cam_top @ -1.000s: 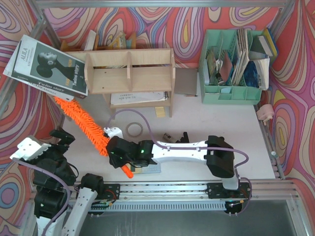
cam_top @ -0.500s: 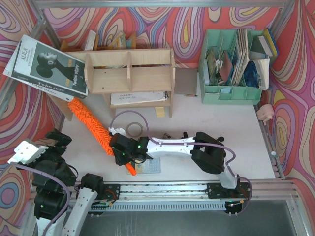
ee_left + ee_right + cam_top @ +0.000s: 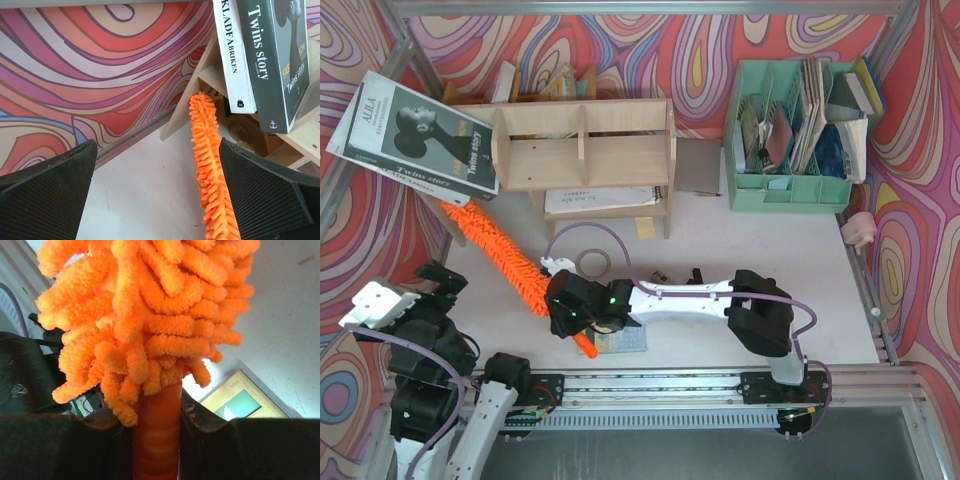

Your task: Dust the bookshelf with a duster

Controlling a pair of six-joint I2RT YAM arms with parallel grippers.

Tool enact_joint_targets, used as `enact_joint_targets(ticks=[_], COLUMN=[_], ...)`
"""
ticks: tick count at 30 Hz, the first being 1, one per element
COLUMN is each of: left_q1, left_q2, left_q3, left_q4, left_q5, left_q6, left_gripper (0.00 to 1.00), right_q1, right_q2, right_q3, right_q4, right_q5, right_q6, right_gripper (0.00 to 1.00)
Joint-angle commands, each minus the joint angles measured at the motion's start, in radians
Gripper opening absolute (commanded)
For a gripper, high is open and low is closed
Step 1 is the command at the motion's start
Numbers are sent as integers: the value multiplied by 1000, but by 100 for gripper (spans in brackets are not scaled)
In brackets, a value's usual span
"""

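The plywood bookshelf [image 3: 585, 150] stands at the back of the table, its leg [image 3: 182, 112] visible in the left wrist view. The orange duster [image 3: 500, 250] lies diagonally, its fluffy tip under the shelf's left end beneath a leaning book. My right gripper [image 3: 570, 312] is shut on the duster's thin handle [image 3: 157, 430], with the fluffy head [image 3: 150, 305] filling the view above the fingers. My left gripper [image 3: 438, 280] hovers at the near left, open; its wide-apart fingers frame the table, and the duster [image 3: 207, 165] passes close to the right finger [image 3: 265, 195].
A large dark book [image 3: 415, 135] leans over the shelf's left end. A notebook [image 3: 600, 198] lies on the lower shelf and a tape roll [image 3: 590, 262] lies in front. A calculator [image 3: 620, 342] sits under the right gripper. A mint-green file organiser [image 3: 795, 140] stands back right.
The duster's tip swung right, away from the leaning book, then back left under it. The right gripper shifted slightly with it. The left arm barely moved.
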Motion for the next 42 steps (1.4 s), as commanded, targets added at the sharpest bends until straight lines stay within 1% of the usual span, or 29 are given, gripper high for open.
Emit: enact_joint_targets(ticks=[1, 10, 16, 19, 25, 29, 39, 42], left_q1=[5, 5, 5, 5, 5, 5, 5, 5], left_q2=[11, 5, 6, 10, 7, 12, 7, 5], left_q3=[-9, -10, -12, -10, -11, -10, -11, -10], left_q4=[24, 23, 26, 25, 24, 24, 21, 22], left_q5=[-16, -18, -13, -9, -8, -6, -5, -5], left_q6=[0, 1, 4, 3, 2, 2, 1, 0], left_gripper=[99, 99, 98, 99, 98, 99, 98, 98], right_q1=[6, -3, -6, -5, -4, -4, -10, -30], right_q2=[-5, 119, 145, 102, -54, -84, 110, 175], right_q3=[5, 117, 159, 141, 28, 17, 152, 199], right_q4=[62, -55, -96, -79, 60, 85, -12, -56], right_q5=[-5, -70, -71, -21, 60, 110, 22, -12], right_q6=[-22, -17, -19, -38, -64, -66, -51, -39], right_gripper=[0, 0, 0, 0, 0, 0, 0, 0])
